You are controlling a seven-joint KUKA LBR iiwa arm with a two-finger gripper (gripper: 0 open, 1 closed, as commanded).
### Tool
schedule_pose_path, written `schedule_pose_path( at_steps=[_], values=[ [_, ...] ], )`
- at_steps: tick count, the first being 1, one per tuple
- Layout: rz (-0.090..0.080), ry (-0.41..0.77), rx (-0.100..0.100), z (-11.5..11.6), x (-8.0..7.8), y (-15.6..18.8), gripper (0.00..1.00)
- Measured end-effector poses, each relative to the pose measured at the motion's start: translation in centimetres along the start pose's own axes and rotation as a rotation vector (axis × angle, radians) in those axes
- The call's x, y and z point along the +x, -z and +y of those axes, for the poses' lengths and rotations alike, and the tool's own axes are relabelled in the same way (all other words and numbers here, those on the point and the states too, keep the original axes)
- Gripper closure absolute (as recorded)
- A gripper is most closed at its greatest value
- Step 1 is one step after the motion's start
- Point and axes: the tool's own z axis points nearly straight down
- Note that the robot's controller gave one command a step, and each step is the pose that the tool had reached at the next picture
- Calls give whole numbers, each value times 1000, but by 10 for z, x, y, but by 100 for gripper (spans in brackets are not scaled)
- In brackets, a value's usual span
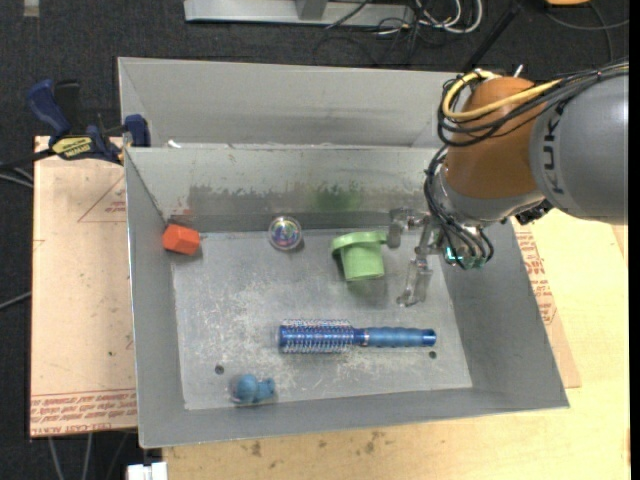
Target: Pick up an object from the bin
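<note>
– Gripper [408,263]: how is it seen at this moment?

– It is seen low in the bin [300,173], close to the wall on the arm's side. Its two fingers [414,276] are spread a little apart, and nothing is held between them.

– Which thing is found nearest to it?

– A light green cup [360,258] is found just beside the gripper, on the side away from the arm. The cup is tipped on its side, and a narrow gap is seen between it and the fingers, so it is not touched.

– What is placed on the side of the near wall?

– A blue hairbrush [355,338] is laid flat there, a little apart from the gripper. Its handle end is turned toward the gripper's side, and its bristle head is pointed away from the arm.

– And farther off?

– Beyond the cup, a small shiny ball [285,233] is seen by the back wall. Still farther that way, well apart from the gripper, an orange block [181,239] is set in the corner. A small blue lump [252,390] is left near the front wall, also well apart.
</note>
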Motion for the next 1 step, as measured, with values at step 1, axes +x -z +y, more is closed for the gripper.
schedule_pose_path(
  at_steps=[1],
  values=[
    [3, 254, -2, 45, 95, -46, 0]
  ],
)
